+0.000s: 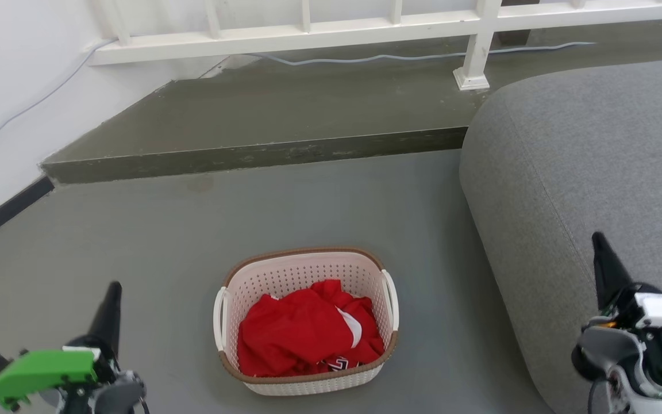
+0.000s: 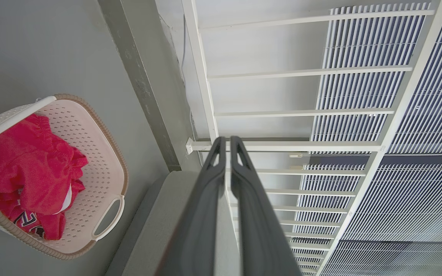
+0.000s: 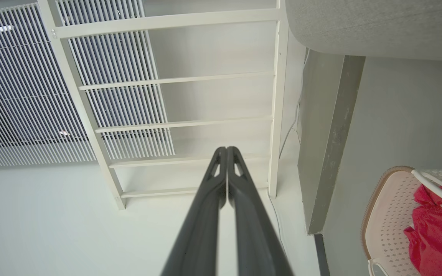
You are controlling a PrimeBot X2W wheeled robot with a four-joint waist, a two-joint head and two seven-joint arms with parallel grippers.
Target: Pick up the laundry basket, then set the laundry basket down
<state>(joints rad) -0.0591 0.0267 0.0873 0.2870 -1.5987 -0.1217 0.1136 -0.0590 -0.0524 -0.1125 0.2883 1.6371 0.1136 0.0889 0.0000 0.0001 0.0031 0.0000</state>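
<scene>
1. laundry basket (image 1: 302, 270): small, rounded-rectangular, cream-white plastic. Walls are perforated with rows of small holes. Brown woven-look band round the rim.
2. Two white loop handles (image 1: 391, 299), one on each short side, standing up along the rim.
3. Inside: a crumpled red garment (image 1: 302, 330), soft fabric with white trim and dark lettering near the front. It fills most of the bottom.
4. The basket sits upright on the smooth grey floor (image 1: 135, 241), between the two arms and apart from both. It is near the sofa (image 1: 584, 161) on its right but not touching it.
5. Sofa: grey woven upholstery, rounded bulky edge.
6. Behind: a raised dark step (image 1: 250, 155) with a scuffed edge. Above it, a white painted railing (image 1: 308, 26) with square bars, and a thin pale cable (image 1: 365, 57) running under it.
7. left gripper (image 2: 228, 143): long dark tapered fingers, clenched to a thin slit, nothing between them. It is low left in the head view (image 1: 114, 290) and carries a green plastic part.
8. right gripper (image 3: 226, 149): fingers pressed together at the tips, empty. It is low right in the head view (image 1: 601, 250), over the sofa edge.
</scene>
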